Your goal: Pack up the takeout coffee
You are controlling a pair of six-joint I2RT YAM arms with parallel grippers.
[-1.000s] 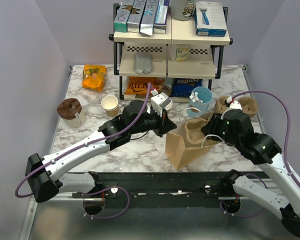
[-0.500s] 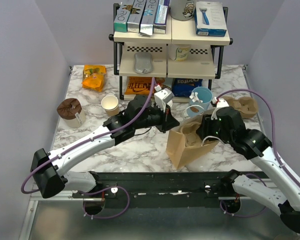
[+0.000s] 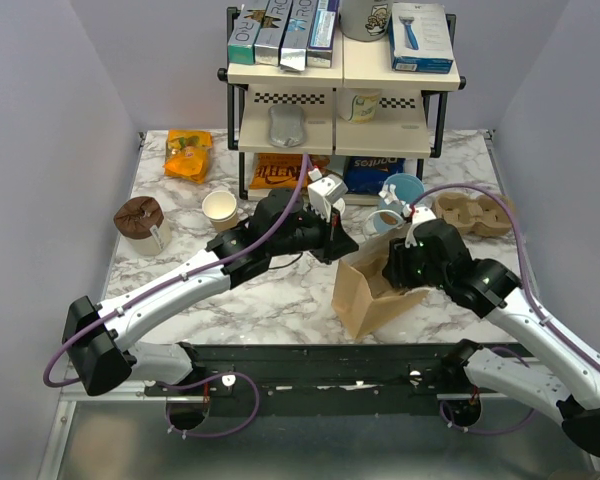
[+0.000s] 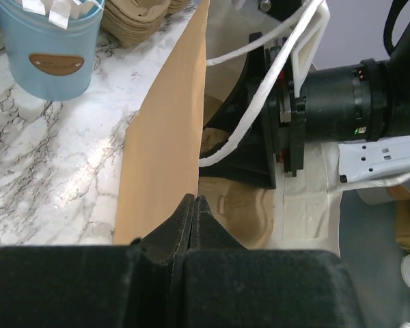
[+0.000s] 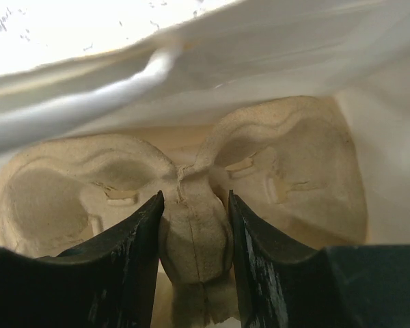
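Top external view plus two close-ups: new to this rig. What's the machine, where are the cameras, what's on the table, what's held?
Two robot arms, bolted at the near edge of the table, each end in two-finger jaws. The wide picture comes from a fixed camera above and behind them; the close-ups come from a camera on each wrist. On the table stand a paper bag, a light-blue cup, a lidless paper cup, a spare pulp carrier and a shelf rack. The left arm's jaws are shut on the bag's edge. The right arm reaches into the bag, its jaws gripping the centre ridge of a pulp cup carrier inside.
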